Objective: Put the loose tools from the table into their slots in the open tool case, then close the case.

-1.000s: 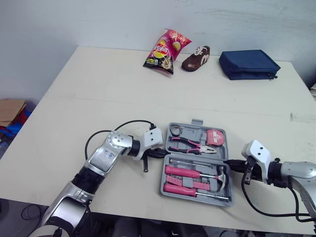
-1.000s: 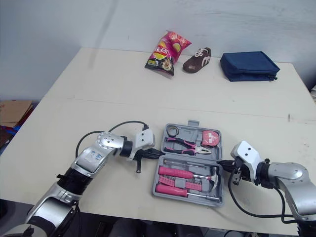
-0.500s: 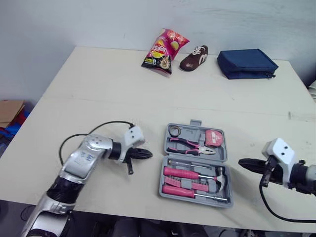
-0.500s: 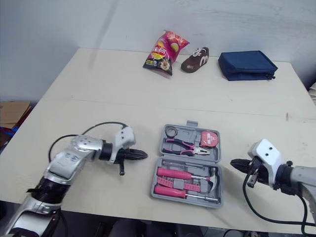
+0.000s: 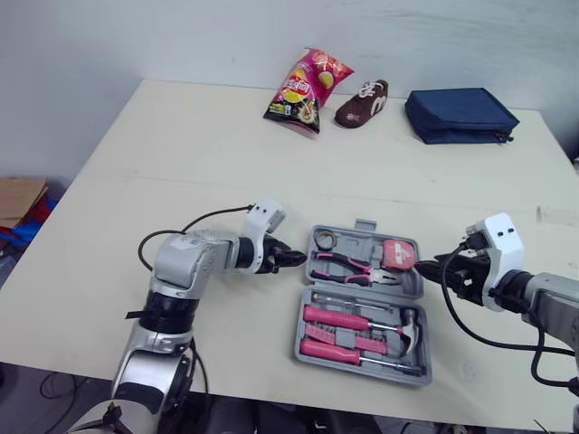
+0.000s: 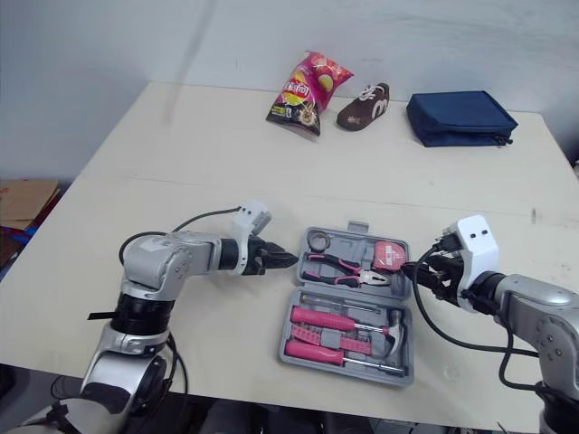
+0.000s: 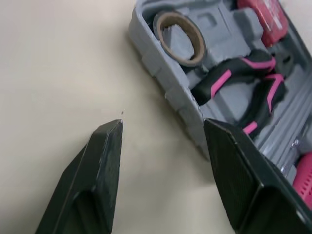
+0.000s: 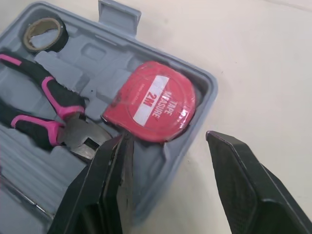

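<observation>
the grey tool case [image 5: 358,242] lies open near the front edge of the worktop [image 5: 226,163], its two halves laid flat. in the farther half a roll of tape [image 5: 323,240], pink-and-black pliers [image 5: 348,265] and a red tape measure [image 8: 151,102] marked "2m" are seated in their slots. in the nearer half a pink-handled screwdriver, a thin screwdriver and a hammer [image 5: 409,324] are held in theirs.

the left jaws are held low over the worktop, just beside the left edge of the farther half, level with the pliers. they are released: in the left wrist view the two black fingers [image 7: 97,180] are spread wide, with bare worktop and the case's wall between them, and nothing is gripped.

the right jaws are placed at the opposite side, at the right edge of the farther half, next to the tape measure. they too are released and empty: one finger is seen over the case's rim beside the tape measure, and the other finger [image 8: 239,185] over the worktop outside the case.

along the far edge of the worktop a red crisp packet [image 5: 305,80], a brown shoe [image 5: 360,102] and a navy pouch [image 5: 460,115] are lined up, well apart from the case.
</observation>
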You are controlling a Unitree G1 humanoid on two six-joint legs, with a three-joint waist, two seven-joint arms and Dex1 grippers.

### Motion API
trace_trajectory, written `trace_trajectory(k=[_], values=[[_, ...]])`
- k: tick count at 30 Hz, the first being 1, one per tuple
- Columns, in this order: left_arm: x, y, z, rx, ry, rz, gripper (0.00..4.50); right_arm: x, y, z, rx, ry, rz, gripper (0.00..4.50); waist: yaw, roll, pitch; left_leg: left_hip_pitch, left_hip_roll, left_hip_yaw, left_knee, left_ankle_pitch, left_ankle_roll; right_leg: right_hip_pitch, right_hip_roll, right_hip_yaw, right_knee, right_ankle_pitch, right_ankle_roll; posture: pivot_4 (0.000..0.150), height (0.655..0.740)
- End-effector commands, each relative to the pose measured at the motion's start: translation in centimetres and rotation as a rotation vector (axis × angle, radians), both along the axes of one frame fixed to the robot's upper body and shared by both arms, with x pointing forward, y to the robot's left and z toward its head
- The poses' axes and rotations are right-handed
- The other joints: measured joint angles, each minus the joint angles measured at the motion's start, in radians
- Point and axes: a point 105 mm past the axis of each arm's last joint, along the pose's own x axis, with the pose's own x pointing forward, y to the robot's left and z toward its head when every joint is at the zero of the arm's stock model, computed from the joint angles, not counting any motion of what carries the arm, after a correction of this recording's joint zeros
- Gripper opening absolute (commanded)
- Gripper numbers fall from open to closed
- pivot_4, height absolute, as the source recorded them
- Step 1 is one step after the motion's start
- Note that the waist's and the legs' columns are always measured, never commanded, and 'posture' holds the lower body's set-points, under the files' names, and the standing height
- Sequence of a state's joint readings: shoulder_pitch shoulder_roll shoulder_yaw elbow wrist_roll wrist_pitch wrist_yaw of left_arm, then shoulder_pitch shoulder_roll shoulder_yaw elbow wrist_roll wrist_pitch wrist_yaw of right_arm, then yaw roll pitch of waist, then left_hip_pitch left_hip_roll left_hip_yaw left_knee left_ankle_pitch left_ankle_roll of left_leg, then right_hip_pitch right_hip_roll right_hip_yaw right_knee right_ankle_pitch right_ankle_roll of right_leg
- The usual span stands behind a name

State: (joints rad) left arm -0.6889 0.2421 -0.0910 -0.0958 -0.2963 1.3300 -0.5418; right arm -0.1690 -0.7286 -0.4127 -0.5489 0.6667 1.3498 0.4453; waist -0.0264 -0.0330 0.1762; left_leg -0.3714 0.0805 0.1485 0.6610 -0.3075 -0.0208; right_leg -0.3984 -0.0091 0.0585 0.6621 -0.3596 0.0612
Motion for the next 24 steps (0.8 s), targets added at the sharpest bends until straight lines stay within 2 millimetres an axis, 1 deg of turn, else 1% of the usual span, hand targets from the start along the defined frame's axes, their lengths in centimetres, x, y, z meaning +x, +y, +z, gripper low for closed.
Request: trace_trajectory(k=[1,4,8,12,15,16,18,20,21,22,24], values=[[-0.1,-0.9,0.5,0.014,-0.046,-0.021,2.59,0.4,0.2,-0.4,-0.028,0.0,-0.03,2.51,-0.002,0.0,0.0,0.0,0.0,0.0,0.0,0.0,0.0,0.0,0.0,0.0,0.0,0.0,0.0,0.15,0.74],[-0.3,-0.9,0.3,0.02,-0.043,-0.027,2.59,0.6,0.7,-0.7,-0.02,0.021,-0.038,2.51,-0.007,0.0,0.0,0.001,0.0,0.001,0.0,0.0,0.0,0.0,0.0,0.0,0.0,0.0,0.0,0.15,0.74],[-0.9,-1.0,1.1,0.009,-0.057,-0.057,2.59,0.4,0.1,-1.0,-0.021,0.052,-0.072,2.51,-0.006,0.0,0.0,0.001,0.001,0.001,0.0,0.001,-0.002,0.0,0.001,0.0,0.001,0.0,0.0,0.15,0.74],[-1.2,-1.1,1.1,0.018,-0.051,-0.072,2.59,0.4,-0.1,-1.4,-0.013,0.075,-0.086,2.51,-0.004,0.0,0.0,0.001,0.0,0.001,0.0,0.001,-0.002,0.0,0.001,0.0,0.001,0.0,0.0,0.15,0.74],[-1.2,-1.3,0.4,0.034,-0.051,-0.07,2.59,0.3,0.1,-1.7,-0.01,0.083,-0.088,2.51,-0.004,0.0,0.0,0.001,0.0,0.001,0.0,0.001,-0.002,0.0,0.001,0.0,0.001,0.0,0.0,0.15,0.74],[-1.3,-1.4,0.2,0.041,-0.053,-0.076,2.35,0.3,0.2,-1.7,-0.008,0.083,-0.086,2.27,-0.004,0.0,0.0,0.001,0.0,0.001,0.0,0.001,-0.002,0.0,0.001,0.0,0.001,0.0,0.0,0.15,0.74],[-1.6,-1.8,-0.2,0.053,-0.059,-0.095,1.73,0.3,0.3,-1.7,-0.006,0.078,-0.083,1.63,-0.005,0.0,0.0,0.001,0.0,0.001,-0.001,0.001,-0.002,0.0,0.001,0.0,0.001,0.0,0.0,0.15,0.74],[-1.7,-2.1,-0.7,0.054,-0.05,-0.098,0.91,0.4,0.5,-1.6,-0.004,0.073,-0.08,0.75,-0.004,0.0,0.0,0.001,0.0,0.001,-0.001,0.001,-0.002,0.0,0.001,0.0,0.001,0.0,0.0,0.15,0.74],[-1.7,-2.1,-0.9,0.057,-0.049,-0.098,0.4,0.5,0.6,-1.6,-0.003,0.071,-0.079,0.15,-0.004,0.001,0.0,0.001,0.0,0.001,-0.001,0.001,-0.002,0.0,0.001,0.0,0.001,0.0,0.0,0.15,0.74],[-1.7,-2.2,-1.0,0.061,-0.047,-0.099,0.03,0.5,0.7,-1.5,-0.002,0.069,-0.077,0.0,-0.004,0.001,-0.001,0.002,0.0,0.001,-0.001,0.001,-0.002,0.001,0.001,0.0,0.001,0.0,0.0,0.15,0.74],[-1.7,-2.2,-1.2,0.066,-0.043,-0.101,0.03,0.6,0.8,-1.4,-0.002,0.063,-0.073,0.0,-0.002,0.001,-0.001,0.004,-0.001,0.0,0.0,0.001,-0.001,0.004,0.0,0.0,0.0,0.001,0.001,0.15,0.74]])
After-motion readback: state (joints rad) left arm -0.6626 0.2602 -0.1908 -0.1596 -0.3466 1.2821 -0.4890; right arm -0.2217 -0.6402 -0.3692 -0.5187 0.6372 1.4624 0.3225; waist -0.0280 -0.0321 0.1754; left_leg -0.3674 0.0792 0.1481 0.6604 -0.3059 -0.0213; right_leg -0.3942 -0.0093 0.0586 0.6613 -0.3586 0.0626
